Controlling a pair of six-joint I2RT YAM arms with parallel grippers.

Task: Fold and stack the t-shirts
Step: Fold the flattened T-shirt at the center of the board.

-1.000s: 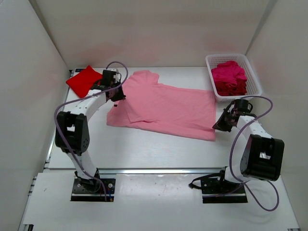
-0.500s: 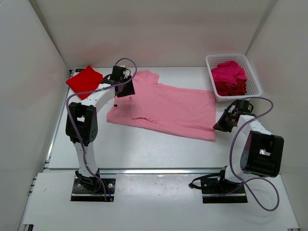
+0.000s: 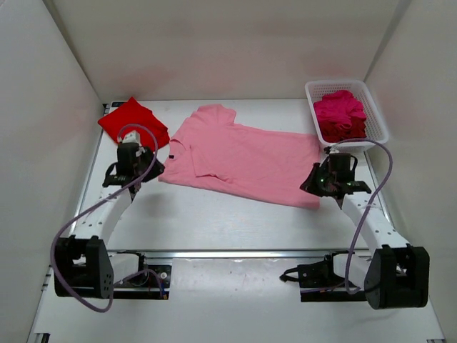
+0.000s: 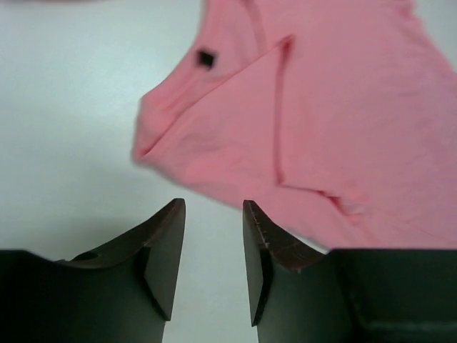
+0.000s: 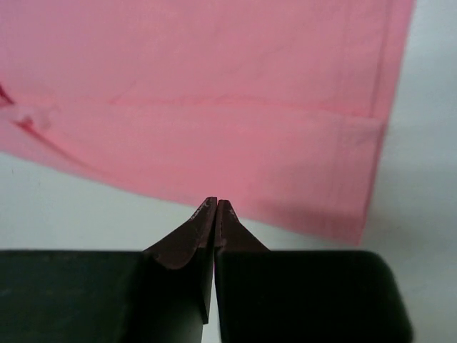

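Just ahead of the left gripper [image 4: 213, 207], whose parted fingers hold nothing, lies the light pink t-shirt [image 4: 321, 121], spread on the table [image 4: 64, 128] with one sleeve folded in. At its other end the right gripper [image 5: 216, 204] is clenched, tips meeting at the near hem; whether they pinch cloth is unclear. Beyond it, a white basket [image 3: 378, 134] holds the magenta t-shirt [image 3: 341, 107].

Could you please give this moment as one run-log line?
left gripper open, beside pink t-shirt | right gripper shut by its hem corner | red t-shirt folded, back-left | basket holds magenta cloth
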